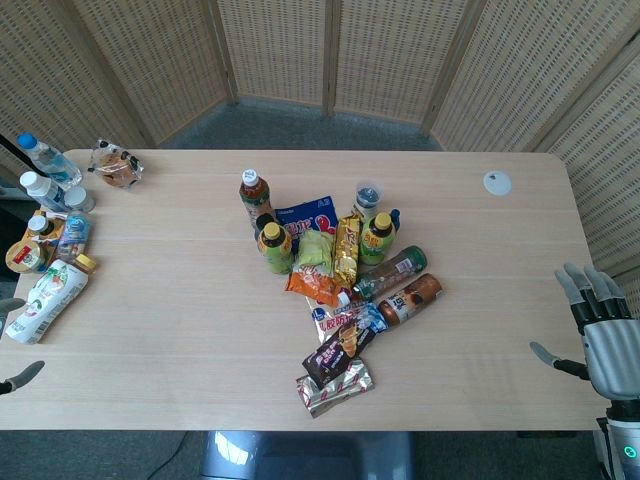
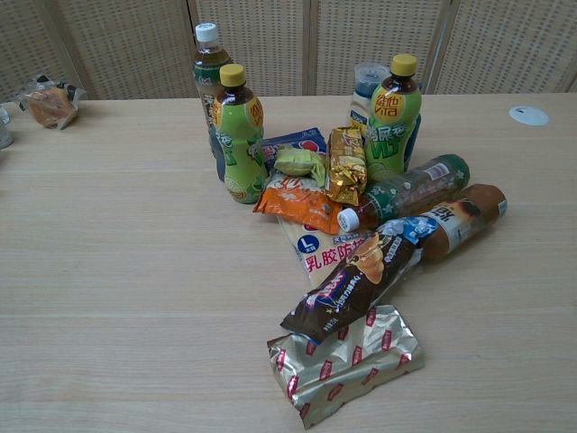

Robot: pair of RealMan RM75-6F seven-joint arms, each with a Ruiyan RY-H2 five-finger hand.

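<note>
The right hand hung at the right end of the table, palm-back toward the overhead camera, its fingers released and spread upward, the thumb jutting left over the table edge. It held nothing. The nearest things to it sat well apart, in the heap at the table's middle: a brown bottle lying on its side with a green-labelled clear bottle lying just beside it, both pointing their bases toward that hand.

In front of those, nearer the robot, a dark snack bag lay across a white packet, and a silver foil pack lay closest to the front edge, touching the dark bag's end. Behind them stood two yellow-capped green bottles, a white-capped bottle, and small gold, green and orange packets between.

Of the left hand only fingertips showed at the left border of the head view, apart and grasping nothing, just beside a white bottle lying among a cluster of bottles and cups at the table's left end. A white disc lay alone toward the far right corner.
</note>
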